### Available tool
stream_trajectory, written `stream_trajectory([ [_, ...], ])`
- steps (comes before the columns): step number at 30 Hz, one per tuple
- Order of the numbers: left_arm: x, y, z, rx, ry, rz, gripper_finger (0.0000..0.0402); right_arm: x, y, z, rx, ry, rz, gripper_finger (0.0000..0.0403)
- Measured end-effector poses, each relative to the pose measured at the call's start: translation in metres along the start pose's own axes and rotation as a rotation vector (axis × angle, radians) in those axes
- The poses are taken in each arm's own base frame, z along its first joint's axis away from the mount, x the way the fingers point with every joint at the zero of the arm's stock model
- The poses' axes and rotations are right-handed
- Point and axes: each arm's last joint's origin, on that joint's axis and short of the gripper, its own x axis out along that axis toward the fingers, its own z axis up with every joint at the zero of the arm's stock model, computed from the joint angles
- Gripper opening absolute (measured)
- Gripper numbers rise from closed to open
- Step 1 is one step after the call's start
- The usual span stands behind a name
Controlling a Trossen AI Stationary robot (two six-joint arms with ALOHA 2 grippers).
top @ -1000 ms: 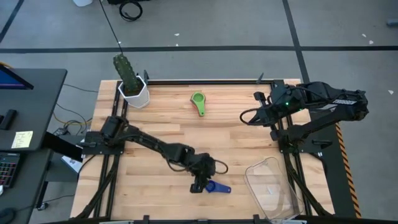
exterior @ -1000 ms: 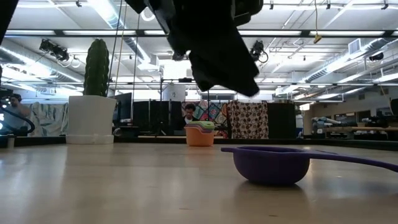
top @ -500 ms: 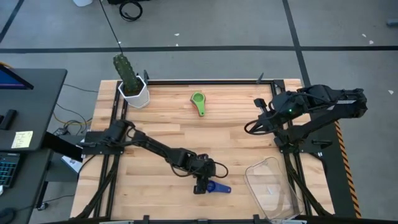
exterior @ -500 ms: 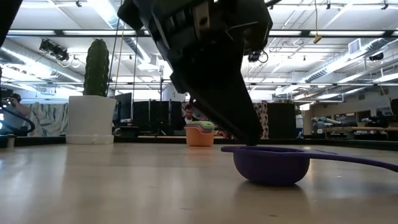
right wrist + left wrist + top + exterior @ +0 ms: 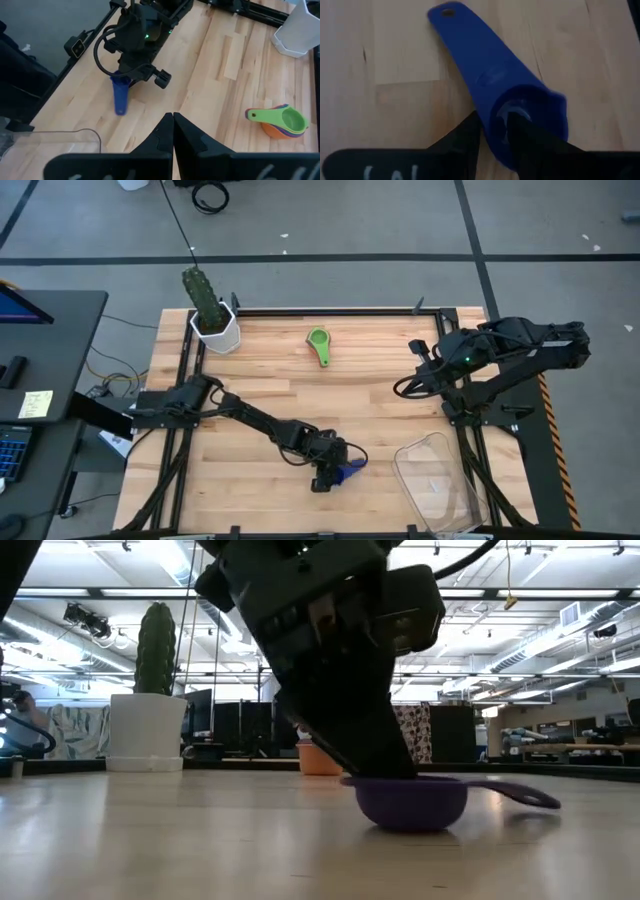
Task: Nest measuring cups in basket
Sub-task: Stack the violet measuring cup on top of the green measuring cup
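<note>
Blue plastic measuring cup [image 5: 347, 471] with its rim between left hand's still-open fingers; clear plastic basket [image 5: 437, 476] empty, right hand [image 5: 172, 125] pressed together.

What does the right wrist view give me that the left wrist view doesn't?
Only the right wrist view shows the stack of nested cups with the green one on top, the white pot, a corner of the clear basket, part of the left arm, and the right gripper, shut. Only the left wrist view shows, close up, the left gripper with one finger inside the blue cup's bowl and one outside its wall. Both show the blue cup and the wooden table.
</note>
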Motion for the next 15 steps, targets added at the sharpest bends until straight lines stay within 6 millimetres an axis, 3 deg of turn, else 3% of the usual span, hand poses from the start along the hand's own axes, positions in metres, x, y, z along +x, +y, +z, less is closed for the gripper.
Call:
stream_trajectory([
  [7,-0.001,0.002,0.001,0.021,-0.004,-0.002,0.0019,0.000,0.000,-0.001,0.001,0.006,0.000,0.0009],
  [15,-0.014,0.013,0.011,-0.074,-0.030,0.016,0.0016,0.000,0.000,-0.001,-0.023,0.005,-0.001,0.0009],
])
